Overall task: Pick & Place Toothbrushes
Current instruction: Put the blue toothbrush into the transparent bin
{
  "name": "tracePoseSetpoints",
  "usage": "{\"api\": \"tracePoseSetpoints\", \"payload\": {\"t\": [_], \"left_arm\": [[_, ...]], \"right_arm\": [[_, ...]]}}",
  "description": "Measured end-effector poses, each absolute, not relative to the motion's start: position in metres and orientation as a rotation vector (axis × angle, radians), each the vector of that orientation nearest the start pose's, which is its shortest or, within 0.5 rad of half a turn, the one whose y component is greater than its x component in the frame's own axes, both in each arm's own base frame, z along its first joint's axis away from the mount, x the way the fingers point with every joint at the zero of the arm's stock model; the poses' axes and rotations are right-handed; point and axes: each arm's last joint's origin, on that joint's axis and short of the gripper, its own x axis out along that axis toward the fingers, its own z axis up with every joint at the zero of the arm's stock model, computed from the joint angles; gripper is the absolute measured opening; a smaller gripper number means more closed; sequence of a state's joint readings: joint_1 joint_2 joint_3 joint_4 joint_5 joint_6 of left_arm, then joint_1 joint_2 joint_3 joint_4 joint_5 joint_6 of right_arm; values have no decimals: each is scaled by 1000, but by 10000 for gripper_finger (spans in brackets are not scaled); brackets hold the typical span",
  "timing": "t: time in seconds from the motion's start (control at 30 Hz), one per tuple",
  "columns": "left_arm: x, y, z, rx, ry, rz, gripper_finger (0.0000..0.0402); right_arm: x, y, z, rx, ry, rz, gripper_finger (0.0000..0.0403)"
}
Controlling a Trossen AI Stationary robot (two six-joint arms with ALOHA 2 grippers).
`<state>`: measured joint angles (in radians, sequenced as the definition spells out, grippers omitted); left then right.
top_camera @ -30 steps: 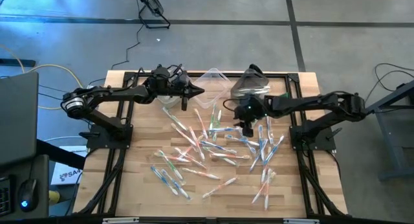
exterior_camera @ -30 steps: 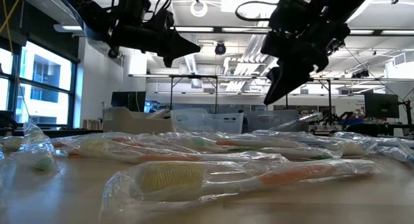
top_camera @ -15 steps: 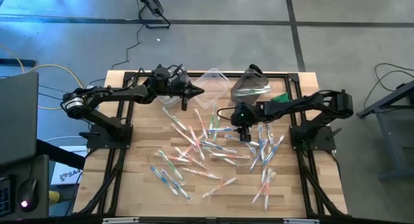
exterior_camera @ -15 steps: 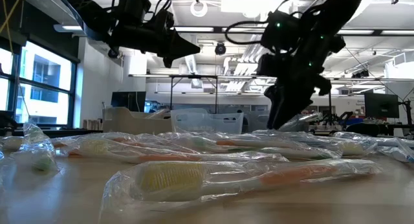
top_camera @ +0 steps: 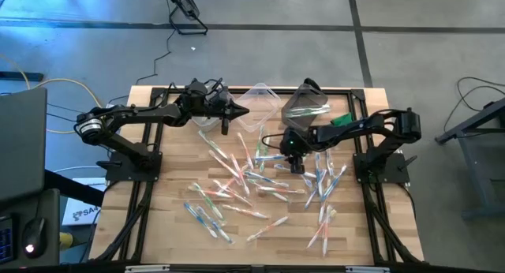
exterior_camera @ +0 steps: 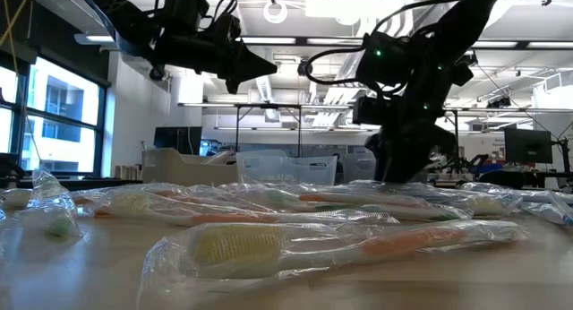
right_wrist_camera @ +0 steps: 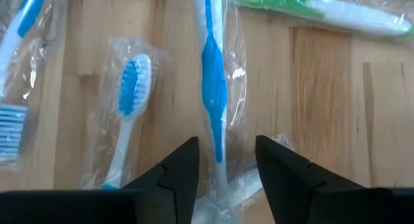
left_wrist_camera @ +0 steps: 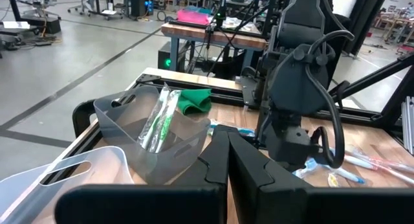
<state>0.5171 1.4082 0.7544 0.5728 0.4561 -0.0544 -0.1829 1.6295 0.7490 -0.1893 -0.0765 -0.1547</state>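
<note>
Inside grey bin (left_wrist_camera: 129,130): 2 green toothbrushes (left_wrist_camera: 158,120).

So the high cam hangs over the table (top_camera: 158,226) looking straight down, catching both arms and the floor around. The low cam sits at tabletop height, nearly touching the nearest wrapped toothbrushes (exterior_camera: 340,247), facing level across into the room. The left wrist cam looks across the far edge toward the right arm (left_wrist_camera: 294,88) and the grey bin (left_wrist_camera: 116,117), both also in the high view. The right wrist cam points straight down, very close to the wood.
</note>
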Motion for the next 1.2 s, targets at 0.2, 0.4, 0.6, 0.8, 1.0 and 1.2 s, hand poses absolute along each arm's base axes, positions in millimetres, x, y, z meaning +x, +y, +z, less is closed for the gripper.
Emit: {"api": "tracePoseSetpoints", "payload": {"t": [0.2, 0.4, 0.6, 0.8, 1.0, 1.2], "left_arm": [[269, 138, 255, -91, 70, 63, 0], [269, 138, 255, -91, 70, 63, 0], [269, 138, 255, -91, 70, 63, 0], [269, 138, 255, -91, 70, 63, 0], [269, 138, 255, -91, 70, 63, 0], [269, 138, 255, -91, 70, 63, 0]], "right_arm": [[282, -50, 133, -6, 1035, -17, 144], [284, -50, 134, -9, 1015, -19, 119], [284, -50, 134, -9, 1016, -19, 52], [284, -51, 134, -15, 1018, -28, 17], [283, -51, 137, -36, 1018, -57, 13], [279, -51, 153, -46, 963, -64, 13]]}}
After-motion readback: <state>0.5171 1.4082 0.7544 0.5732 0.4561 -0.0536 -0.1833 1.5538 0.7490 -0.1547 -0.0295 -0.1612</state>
